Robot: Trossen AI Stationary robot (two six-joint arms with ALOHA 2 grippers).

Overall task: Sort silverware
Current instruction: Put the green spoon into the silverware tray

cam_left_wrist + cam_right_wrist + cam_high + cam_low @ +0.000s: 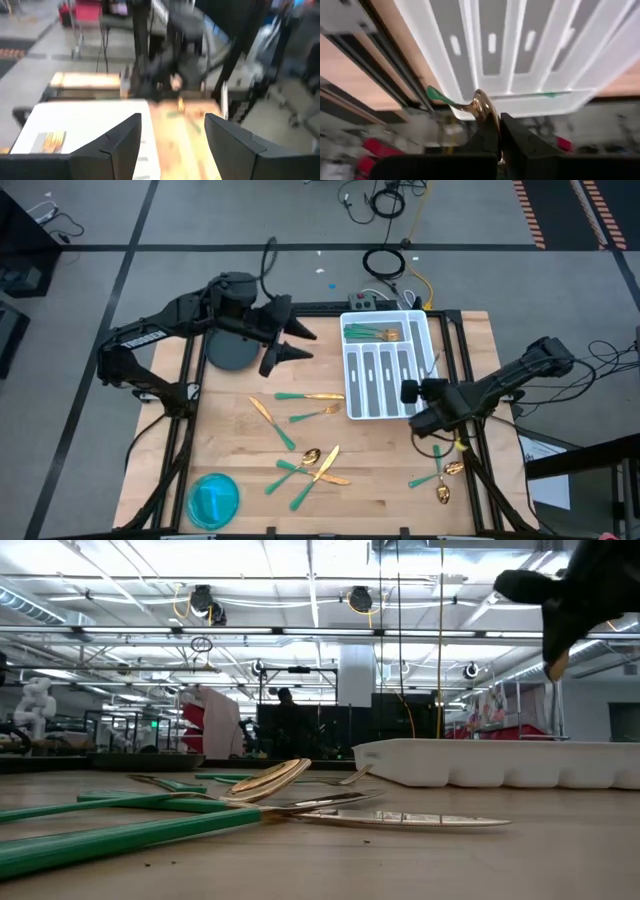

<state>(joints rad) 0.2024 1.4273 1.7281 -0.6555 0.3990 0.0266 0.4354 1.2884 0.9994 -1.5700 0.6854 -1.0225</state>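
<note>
- The right claw (412,392) is clenched on a spoon (479,107): in the right wrist view the gold bowl sticks out past the fingertips and a bit of teal handle shows beside it.
- It hangs just over the near end of the white divided tray (360,375), so my guess is that this spoon is about to be placed in a slot.
- The left claw (290,343) is released, its fingers spread wide, empty, raised over the far left part of the surface beside a dark round plate (222,355).
- Done so far: a few gold-and-teal pieces (372,333) lie in the tray's crosswise far compartment; the long slots look bare.
- Left to do: most of the silverware. A loose scatter of forks, knives and spoons (305,442) lies on the wooden surface (230,430) left of the tray, and a smaller cluster (440,477) sits near the front right edge.
- I judge the sorting to be at an early stage.
- A blue round dish (213,498) sits at the front left corner, apart from the cutlery.
- No brand, label or writing can be read in any view.
</note>
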